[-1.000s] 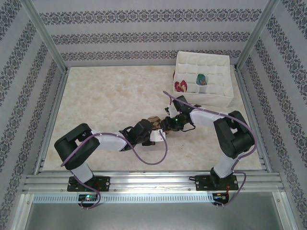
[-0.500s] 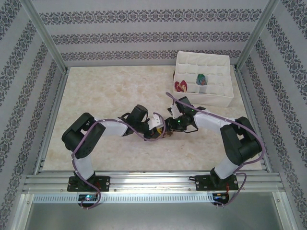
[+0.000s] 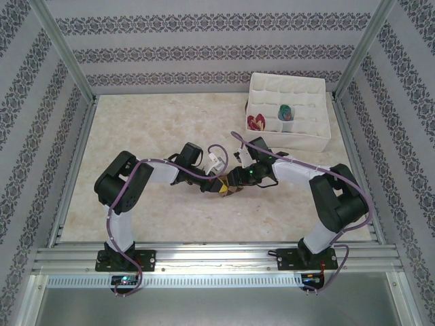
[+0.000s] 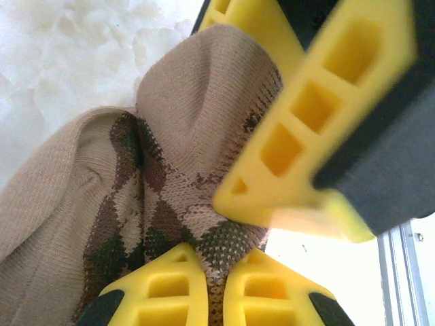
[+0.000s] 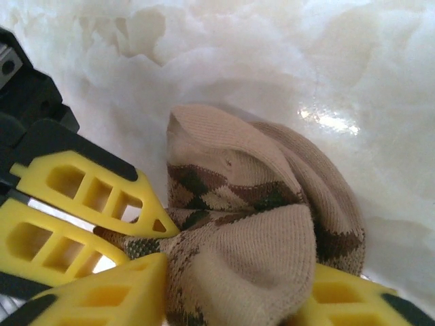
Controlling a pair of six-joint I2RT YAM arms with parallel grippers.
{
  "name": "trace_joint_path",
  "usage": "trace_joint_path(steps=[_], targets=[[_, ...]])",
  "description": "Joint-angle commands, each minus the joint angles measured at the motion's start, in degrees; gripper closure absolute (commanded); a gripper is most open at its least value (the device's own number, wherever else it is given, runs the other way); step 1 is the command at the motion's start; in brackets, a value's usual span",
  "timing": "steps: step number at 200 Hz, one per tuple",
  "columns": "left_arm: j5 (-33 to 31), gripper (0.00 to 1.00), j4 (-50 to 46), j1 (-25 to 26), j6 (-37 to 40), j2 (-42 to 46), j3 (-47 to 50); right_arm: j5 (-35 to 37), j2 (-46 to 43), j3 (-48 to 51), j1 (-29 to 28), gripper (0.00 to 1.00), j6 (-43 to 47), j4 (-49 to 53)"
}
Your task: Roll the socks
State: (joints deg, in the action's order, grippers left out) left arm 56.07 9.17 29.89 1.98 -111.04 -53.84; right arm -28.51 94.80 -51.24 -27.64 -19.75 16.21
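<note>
A brown-tan argyle sock point(image 3: 225, 185) lies bunched into a loose roll on the marble table, between the two grippers. My left gripper point(image 4: 216, 288) is shut on a thin fold of the argyle sock point(image 4: 170, 204); it reaches in from the left point(image 3: 215, 180). My right gripper point(image 5: 224, 299) comes from the right point(image 3: 236, 179), and its fingers point(image 5: 102, 295) press both sides of the thick rolled bundle point(image 5: 251, 231). Two other socks sit as rolls in the white box: a peach and dark red one point(image 3: 257, 123) and a striped one point(image 3: 286, 112).
The white divided organiser box point(image 3: 292, 141) stands at the back right of the table. Aluminium frame rails point(image 3: 204, 257) run along the near edge, and patterned walls close in the sides. Purple cables loop off both arms.
The left gripper has turned well round in place at the sock. The right jaws have widened slightly on the bundle. The sock has shifted slightly nearer.
</note>
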Motion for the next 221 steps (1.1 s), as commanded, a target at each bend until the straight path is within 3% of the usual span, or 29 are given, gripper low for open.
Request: trace_joint_path(steps=[1, 30, 65, 114, 146, 221], targets=[[-6.7, 0.89, -5.9, -1.0, -1.5, -1.3, 1.5, -0.4, 2.5, 0.3, -0.9, 0.71, 0.2, 1.7], [-10.3, 0.79, -1.1, -0.8, 1.6, 4.8, 5.1, 1.0, 5.7, -0.5, -0.6, 0.86, -0.6, 3.2], [-17.7, 0.73, 0.8, 1.5, 12.3, 14.1, 9.5, 1.5, 7.6, -1.3, -0.3, 0.89, -1.3, 4.0], [-39.7, 0.59, 13.0, 12.0, 30.7, 24.5, 20.3, 1.4, 9.1, -2.4, -0.2, 0.90, -1.9, 5.2], [-49.5, 0.56, 16.1, 18.0, 37.6, 23.8, 21.3, 0.5, 10.3, -3.2, -0.1, 0.91, -2.3, 5.8], [-58.4, 0.49, 18.3, 22.1, 40.5, 12.7, 17.0, -1.0, 10.9, -3.7, 0.0, 0.87, -2.1, 6.8]])
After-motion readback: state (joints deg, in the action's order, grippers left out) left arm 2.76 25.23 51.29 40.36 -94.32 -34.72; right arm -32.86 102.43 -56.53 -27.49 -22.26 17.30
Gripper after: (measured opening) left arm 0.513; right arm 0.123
